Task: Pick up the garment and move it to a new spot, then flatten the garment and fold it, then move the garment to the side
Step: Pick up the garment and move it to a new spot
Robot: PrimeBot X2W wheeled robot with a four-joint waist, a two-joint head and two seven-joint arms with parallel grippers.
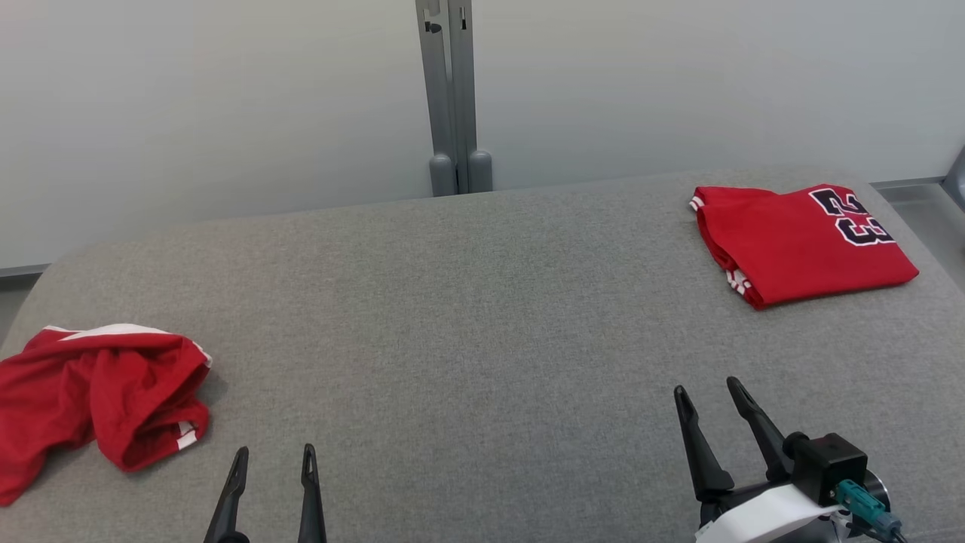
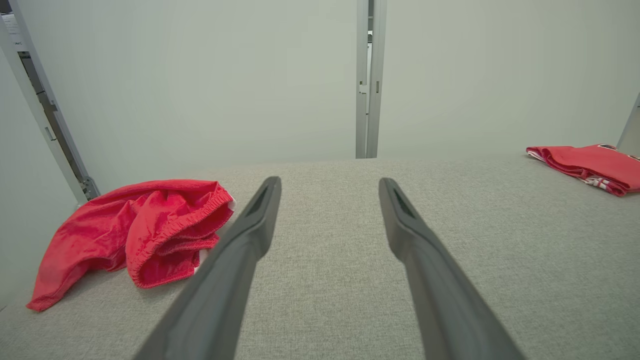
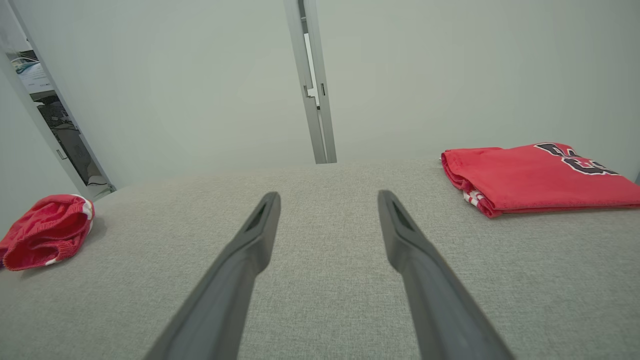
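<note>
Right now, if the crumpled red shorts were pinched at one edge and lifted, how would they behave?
Crumpled red shorts would probably hang floppy, given their loose folds. Likely light: thin cloth. Pushed across the grey fabric surface, they may bunch.

Our left gripper [image 1: 275,452] and right gripper [image 1: 708,388] have slim, dark, tapering fingers; the right one carries a black block [image 1: 825,464], a teal plug [image 1: 859,501] and a white cover [image 1: 761,516].

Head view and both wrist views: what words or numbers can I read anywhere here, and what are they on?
"23": dark digits edged in white on the folded red shirt, turned sideways in the head view.
Too blurred to read: a pale sheet in the top left corner of the left wrist view.
No writing shows on the crumpled red shorts.
</note>
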